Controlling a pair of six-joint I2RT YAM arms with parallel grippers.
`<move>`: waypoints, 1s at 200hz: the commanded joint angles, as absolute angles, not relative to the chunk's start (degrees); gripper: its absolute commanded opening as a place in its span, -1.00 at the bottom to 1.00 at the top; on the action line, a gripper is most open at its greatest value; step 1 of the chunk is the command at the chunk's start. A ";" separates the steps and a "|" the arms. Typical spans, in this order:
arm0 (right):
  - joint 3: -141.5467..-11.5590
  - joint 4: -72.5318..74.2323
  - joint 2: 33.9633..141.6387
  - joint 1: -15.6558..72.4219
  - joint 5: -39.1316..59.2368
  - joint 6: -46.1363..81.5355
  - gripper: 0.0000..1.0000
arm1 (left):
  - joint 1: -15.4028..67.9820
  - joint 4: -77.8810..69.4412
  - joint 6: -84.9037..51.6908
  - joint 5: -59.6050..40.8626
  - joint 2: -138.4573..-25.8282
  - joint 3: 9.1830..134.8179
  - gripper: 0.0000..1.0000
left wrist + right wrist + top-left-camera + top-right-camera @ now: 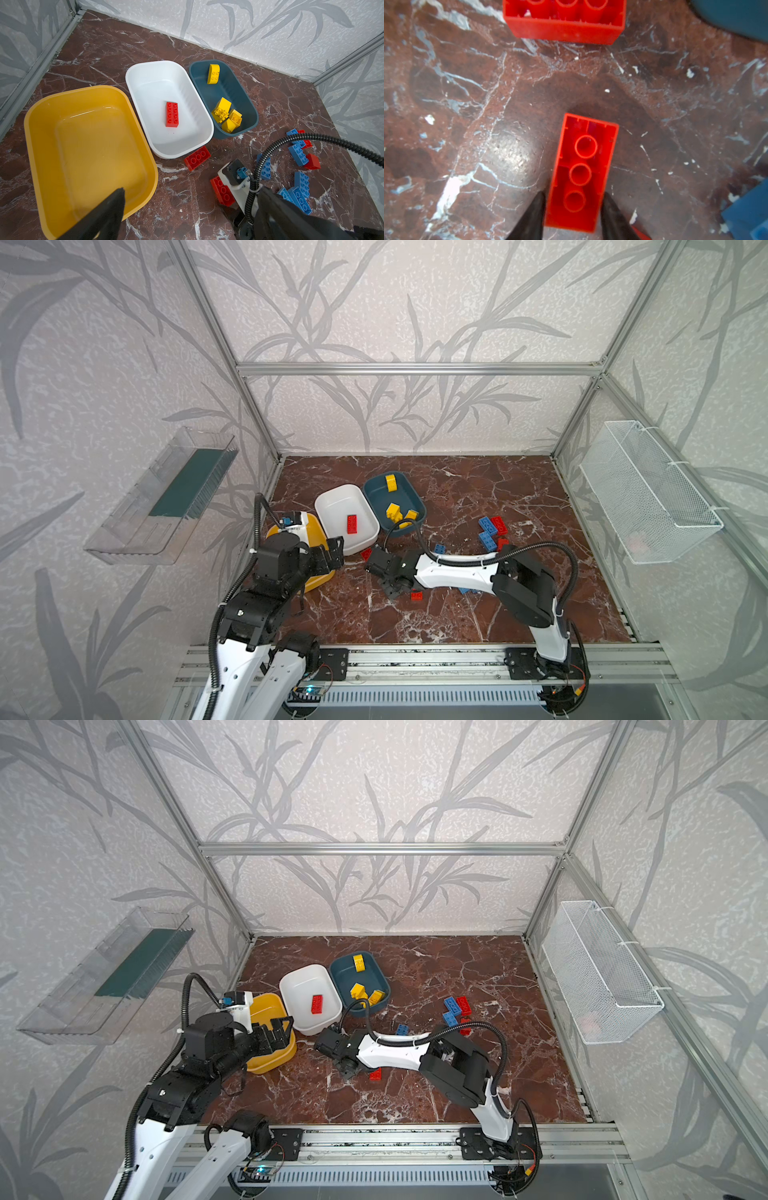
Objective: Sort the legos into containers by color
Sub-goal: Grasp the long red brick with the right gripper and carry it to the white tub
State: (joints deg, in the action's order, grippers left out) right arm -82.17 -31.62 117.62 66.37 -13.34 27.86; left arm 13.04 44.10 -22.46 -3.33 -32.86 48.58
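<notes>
We've got a clear plastic tray [162, 497] hung on the left wall, a white wire-mesh basket [648, 493] on the right wall, and a reddish marble-look table [478, 489] between them.

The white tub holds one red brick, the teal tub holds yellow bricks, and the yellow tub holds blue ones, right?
Not quite: the left wrist view shows the yellow tub empty, with the blue bricks loose on the table. The white tub does hold one red brick, and the teal tub yellow bricks.
</notes>
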 commanded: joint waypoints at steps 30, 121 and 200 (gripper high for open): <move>-83.58 -34.22 117.08 66.19 -13.46 28.15 -0.46 | 13.27 43.36 -21.09 -3.33 -32.70 47.83 0.98; -86.04 -37.58 108.98 65.85 -10.13 23.72 -0.48 | 13.36 44.25 -21.16 2.29 -29.75 48.21 0.98; -92.17 -31.37 110.93 60.85 -1.89 19.57 -0.48 | 13.36 44.77 -22.23 7.07 -26.15 48.10 0.98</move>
